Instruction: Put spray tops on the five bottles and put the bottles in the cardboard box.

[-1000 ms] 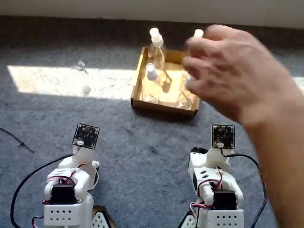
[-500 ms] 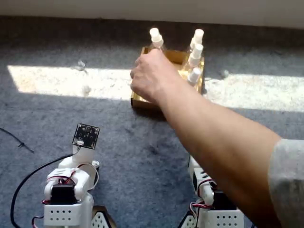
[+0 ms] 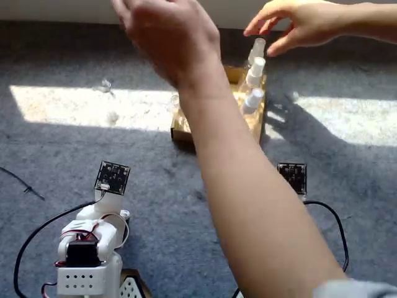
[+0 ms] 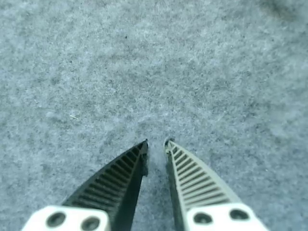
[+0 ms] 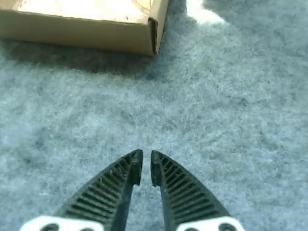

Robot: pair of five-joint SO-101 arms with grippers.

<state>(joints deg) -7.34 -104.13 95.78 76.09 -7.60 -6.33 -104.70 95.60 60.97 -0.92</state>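
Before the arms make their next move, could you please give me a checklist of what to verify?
1. Workspace free of people: not ok. One hand and a second hand are over the cardboard box.
2. Left claw empty: ok, over bare carpet.
3. Right claw empty: ok, with the box ahead of it.
4. Spray tops fitted: ok on the three bottles along the box's right wall; the rest cannot tell, because the arm covers them.
5. All five bottles in the box: cannot tell.
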